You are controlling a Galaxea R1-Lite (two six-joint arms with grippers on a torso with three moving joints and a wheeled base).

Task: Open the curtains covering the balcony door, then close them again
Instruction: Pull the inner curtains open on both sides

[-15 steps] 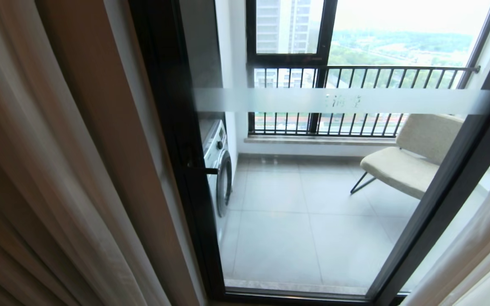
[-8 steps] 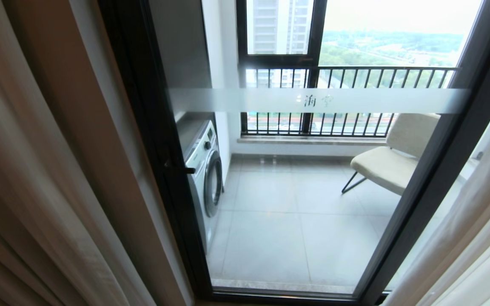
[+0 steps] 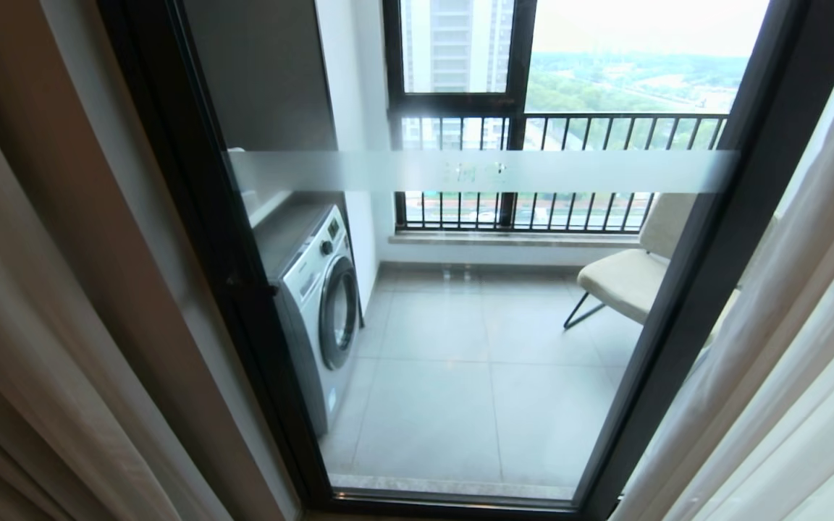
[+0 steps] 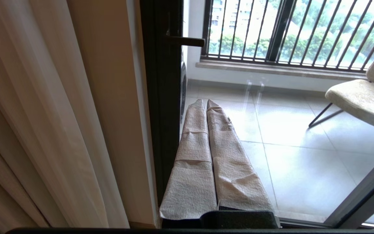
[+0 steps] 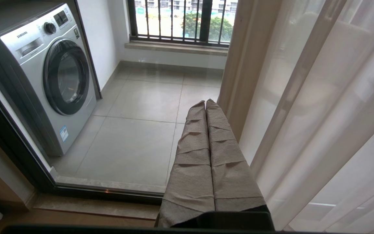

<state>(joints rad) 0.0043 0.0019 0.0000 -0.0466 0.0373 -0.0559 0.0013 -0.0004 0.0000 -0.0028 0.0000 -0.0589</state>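
Nearest the robot: both grippers, fingers wrapped in beige textured cloth, pressed together tip to tip, holding nothing. Neither arm shows in the head view.

Left gripper (image 4: 205,101): points toward the black frame at the left edge of the balcony door (image 4: 161,97). The cream-beige curtains (image 4: 44,113) hang to its outer side, apart from the fingers, no contact. A black lever handle (image 4: 187,41) juts from the frame above the fingertips.

Right gripper (image 5: 205,101): points at the glass low down. The sheer white layer (image 5: 320,113) hangs just beside it on the outer side, a beige fold next to the fingertips; contact cannot be told.

Head view: curtains (image 3: 40,347) drawn back to both sides, opaque fabric at left, sheer (image 3: 786,347) at right. One glass panel of the balcony door (image 3: 706,289) is exposed between them, a frosted band (image 3: 475,171) crossing it.

Beyond the glass: washing machine (image 3: 319,304) at left, beige chair (image 3: 623,278) at right, grey tiled floor (image 3: 460,391), then the barred railing (image 3: 554,174) and outer window.
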